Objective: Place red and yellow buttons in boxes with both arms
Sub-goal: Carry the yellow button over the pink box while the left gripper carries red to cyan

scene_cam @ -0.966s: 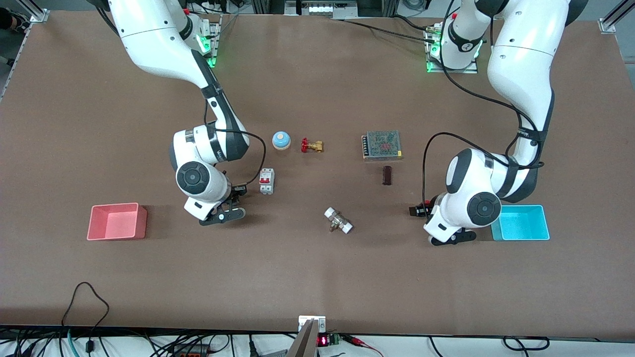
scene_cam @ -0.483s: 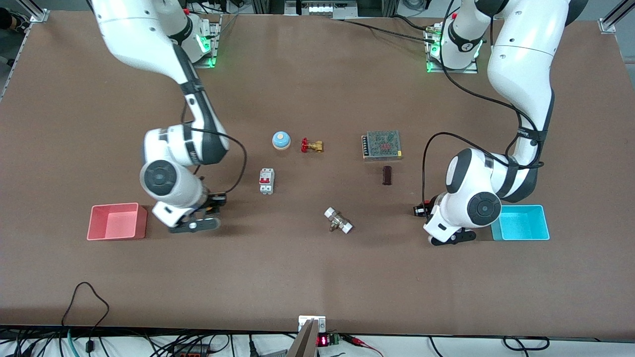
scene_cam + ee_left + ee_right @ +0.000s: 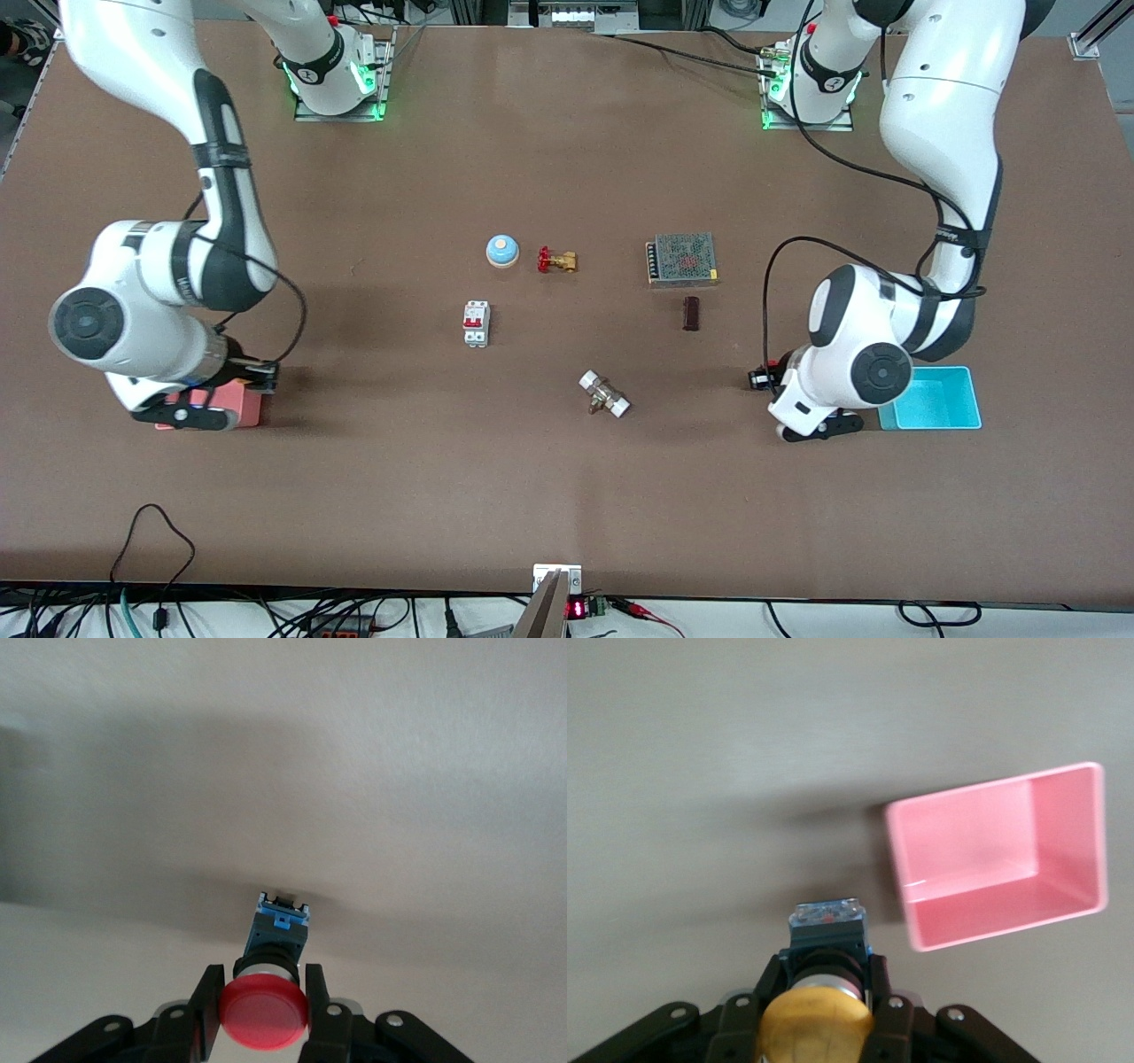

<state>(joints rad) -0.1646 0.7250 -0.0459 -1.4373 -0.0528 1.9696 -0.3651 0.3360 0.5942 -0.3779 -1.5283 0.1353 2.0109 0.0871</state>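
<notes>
While each arm needs its cargo over a bin, right gripper [image 3: 819,988] clamps yellow button [image 3: 817,1023] by pink box [image 3: 1001,859] nr the worktop's right-arm edge, left gripper [image 3: 262,992] pinching red button [image 3: 264,1014] beside cyan box [image 3: 932,400] nr the left-arm edge.

Mid-frame in the front view, the bell [image 3: 502,251] sits beside the valve [image 3: 556,260], with the breaker [image 3: 477,323] lower. The power supply [image 3: 682,259] lies toward the left arm's end, the block [image 3: 691,313] just below it, the fitting [image 3: 604,393] lowest. The right gripper [image 3: 190,415], clamping the right-held button [image 3: 817,1023], hangs beside the right-end box [image 3: 248,408]; the left gripper [image 3: 819,430], clamping the left-held button [image 3: 264,1019], is just beside the left-end box [image 3: 935,399]
</notes>
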